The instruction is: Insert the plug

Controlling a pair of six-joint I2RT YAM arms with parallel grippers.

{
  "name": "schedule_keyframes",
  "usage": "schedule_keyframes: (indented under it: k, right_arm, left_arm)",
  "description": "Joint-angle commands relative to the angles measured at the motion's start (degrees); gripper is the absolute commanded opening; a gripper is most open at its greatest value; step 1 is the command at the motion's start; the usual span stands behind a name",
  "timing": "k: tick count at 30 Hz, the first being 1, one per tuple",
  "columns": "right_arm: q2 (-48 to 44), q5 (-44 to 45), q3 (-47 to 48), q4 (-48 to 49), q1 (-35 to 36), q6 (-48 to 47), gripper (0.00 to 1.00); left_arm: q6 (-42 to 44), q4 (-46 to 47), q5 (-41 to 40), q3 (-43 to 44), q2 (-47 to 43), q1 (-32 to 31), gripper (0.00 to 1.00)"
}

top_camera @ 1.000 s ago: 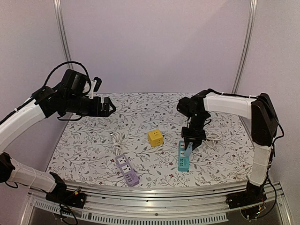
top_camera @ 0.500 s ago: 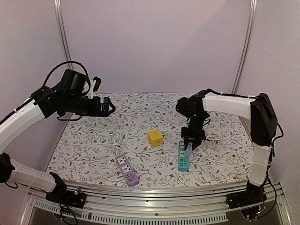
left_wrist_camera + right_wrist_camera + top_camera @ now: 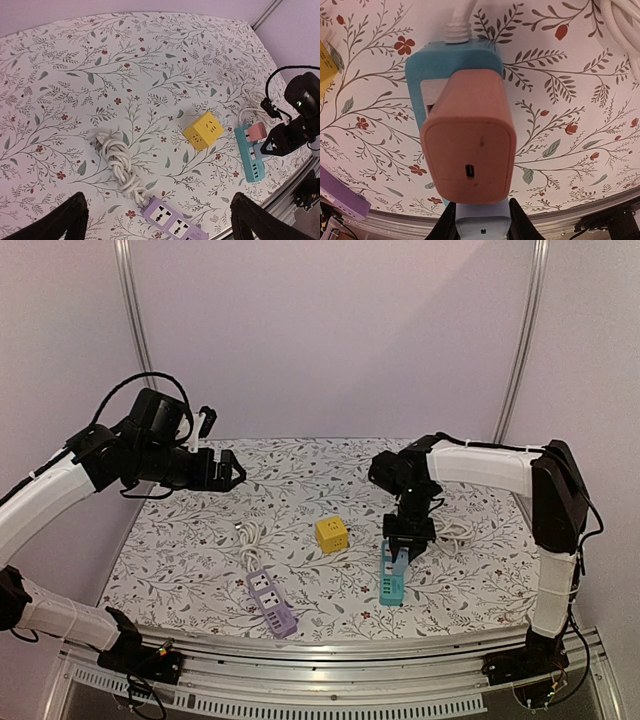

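Right wrist view: pink plug (image 3: 467,145) is sitting on the teal power strip (image 3: 452,62) on the surface (image 3: 560,165), right gripper (image 3: 407,543) holding a pale blue plug, left gripper (image 3: 157,212) gaping empty; any off-centre push is likely risking a tilted, half-seated plug.

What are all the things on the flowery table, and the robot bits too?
Teal plastic power strip: one, teal, table's right side.
Pink boxy plug: one, pink, on the teal strip's far end.
Yellow cube socket block: one, yellow, table's middle.
Purple plastic power strip: one, purple, front, left of centre.
Bundled white cord: one, white, behind the purple strip.
Loose white cord: one, white, right of the teal strip.
Flower-patterned table: one, white, under everything.
Left tool: one, black, open, high over the table's left.
Right tool: one, black, gripping a pale blue plug beside the pink one.
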Motion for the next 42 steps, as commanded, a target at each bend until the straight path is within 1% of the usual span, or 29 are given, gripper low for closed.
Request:
schedule_keyframes:
  k: [1,14,19,24,30,34,38,39,42]
  right_arm:
    - [4.51,-0.42,-3.59,2.29,1.6,1.62,0.0]
    - [6.08,-1.02,-7.29,7.16,1.85,1.78,0.0]
    - [6.67,-0.58,-7.23,7.44,1.91,1.04,0.0]
    - [6.96,0.45,-6.34,7.02,1.81,0.57,0.0]
    - [8.44,3.57,-2.17,4.85,0.26,-0.96,0.0]
    - [9.34,5.49,1.42,3.84,-2.91,-2.72,0.0]
    - [11.82,7.3,7.15,1.61,-5.97,-5.35,0.0]
    - [12.7,9.24,8.79,0.97,-6.67,-6.18,0.0]
    - [14.52,10.71,11.47,0.39,-8.83,-7.82,0.0]
  left_arm:
    - [-0.43,-1.28,1.02,0.49,0.2,0.83,0.99]
    - [-1.16,-1.33,2.16,2.26,2.98,0.74,1.0]
    - [-1.21,-0.71,2.26,2.7,4.15,0.66,0.99]
    - [-0.69,0.81,5.13,2.67,5.47,0.16,0.99]
    - [-0.76,1.3,5.09,4.17,6.62,-0.35,0.99]
    - [-1.1,0.98,4.94,5.66,7.58,-0.64,0.99]
    - [-1.26,0.21,4.53,7.07,8.2,-1.0,0.98]
    - [-1.34,0.1,4.44,7.29,8.24,-1.08,0.98]
    - [-1.8,-0.59,3.92,7.89,8.11,-1.4,0.98]
